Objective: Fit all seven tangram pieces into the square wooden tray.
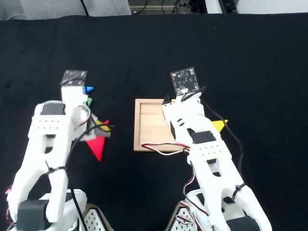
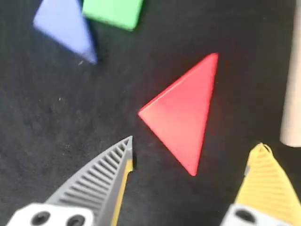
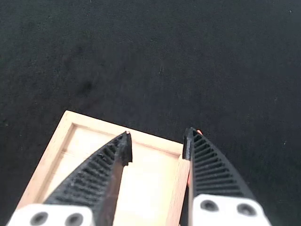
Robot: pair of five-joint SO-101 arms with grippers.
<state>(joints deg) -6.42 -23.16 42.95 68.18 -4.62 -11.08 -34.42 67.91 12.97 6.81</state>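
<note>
The square wooden tray point(image 1: 144, 126) lies mid-table, and its visible floor is bare. A red triangle point(image 1: 98, 146) lies left of it, and my left gripper point(image 1: 96, 131) hovers open just over that piece. In the left wrist view the red triangle point(image 2: 183, 113) sits between the grey and yellow fingertips of the left gripper point(image 2: 195, 142), untouched. A blue triangle point(image 2: 66, 28) and a green piece point(image 2: 113, 12) lie beyond. My right gripper point(image 3: 156, 135) hangs open over the tray's point(image 3: 70, 136) far corner, holding nothing. A yellow piece point(image 1: 219, 126) lies right of the tray.
The blue piece point(image 1: 88, 89) and green piece point(image 1: 89, 101) sit behind the left gripper. An orange sliver point(image 3: 200, 133) peeks out beside the tray's corner. The right arm point(image 1: 192, 130) covers the tray's right side. Black cloth covers the table.
</note>
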